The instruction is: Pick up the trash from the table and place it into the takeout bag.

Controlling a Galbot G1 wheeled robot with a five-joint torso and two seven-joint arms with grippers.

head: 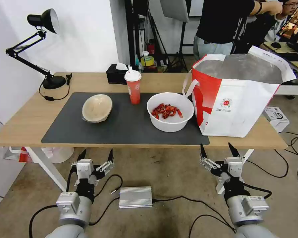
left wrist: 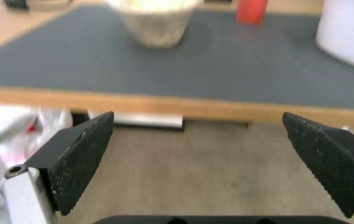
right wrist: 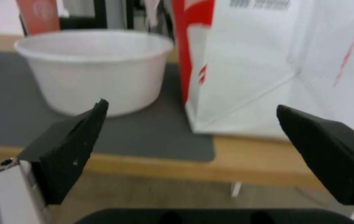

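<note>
Both grippers, left (head: 96, 155) and right (head: 218, 150), hang open below the table (head: 29, 122); the bag (head: 235, 99) interior stays mostly hidden.

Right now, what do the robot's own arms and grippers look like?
Both arms are silver-grey cylinders with black cables trailing off. The left gripper and right gripper have white-and-black bodies, each with two black, pointed, wedge-shaped fingers whose inner faces are dimpled.

Left tool (head: 96, 155) empty, fingers spread, right tool (head: 220, 149) likewise, both raised
</note>
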